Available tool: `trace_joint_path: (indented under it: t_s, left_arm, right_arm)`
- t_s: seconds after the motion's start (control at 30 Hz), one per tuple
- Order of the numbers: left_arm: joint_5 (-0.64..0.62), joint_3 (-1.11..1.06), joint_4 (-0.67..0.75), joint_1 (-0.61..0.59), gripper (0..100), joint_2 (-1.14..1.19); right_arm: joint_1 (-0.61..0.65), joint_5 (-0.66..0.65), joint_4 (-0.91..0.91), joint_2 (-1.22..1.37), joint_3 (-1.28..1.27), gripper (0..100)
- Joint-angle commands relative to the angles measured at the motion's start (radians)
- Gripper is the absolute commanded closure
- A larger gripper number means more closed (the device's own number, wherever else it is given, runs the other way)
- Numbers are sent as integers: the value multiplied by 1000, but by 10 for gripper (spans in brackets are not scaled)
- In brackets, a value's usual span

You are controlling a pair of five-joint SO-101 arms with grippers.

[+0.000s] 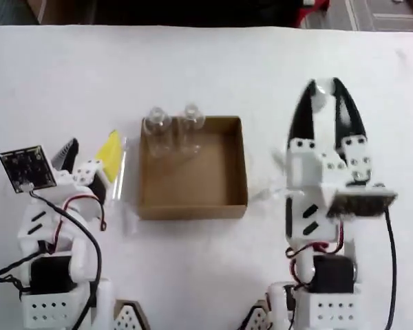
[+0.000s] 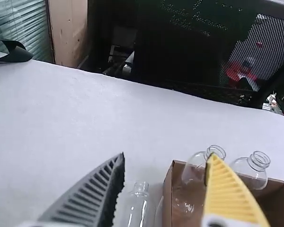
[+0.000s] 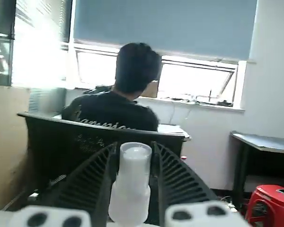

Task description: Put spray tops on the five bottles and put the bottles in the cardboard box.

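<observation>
spray top (image 3: 130,184): pinched in right pincer (image 1: 325,88). two uncapped bottles (image 1: 172,127) in cardboard box (image 1: 193,199); third bottle (image 2: 139,196) on bench (image 1: 193,69) beside it, between spread left pincer (image 2: 165,163). step: likely capping; next calls for neck alignment.

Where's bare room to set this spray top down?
Free: the table beyond the cardboard box, the stretch ahead of the left gripper, the box's near floor. Crowded: its far-left corner with two bottles, and outside its left wall, a bottle by that gripper.
</observation>
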State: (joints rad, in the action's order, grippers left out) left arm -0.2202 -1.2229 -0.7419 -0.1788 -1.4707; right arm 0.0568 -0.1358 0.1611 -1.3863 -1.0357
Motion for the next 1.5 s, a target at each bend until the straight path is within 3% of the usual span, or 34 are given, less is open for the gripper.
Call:
trace_joint_path:
  t_s: [0.0,0.2,0.33,0.43,0.67,0.77,0.93,1.47]
  left_arm:
    - [11,8,28,-10,745,-12]
    - [8,11,28,-16,745,-12]
    - [0,11,58,-105,751,-12]
    - [0,6,109,-199,820,-12]
    - [2,-6,123,-243,945,-12]
    - [9,-55,198,-213,972,-12]
    - [9,-120,301,-185,978,-12]
    - [9,-121,305,-185,976,-12]
  right_arm:
    - [170,-20,65,142,198,981]
    - [410,-184,22,337,350,982]
    - [529,-245,-73,499,428,982]
    - [578,-253,-117,650,500,982]
    - [641,-245,-222,952,706,982]
    - [654,-245,-220,1041,789,982]
    - [648,-245,-226,1130,833,982]
    - [631,-245,-334,1205,769,982]
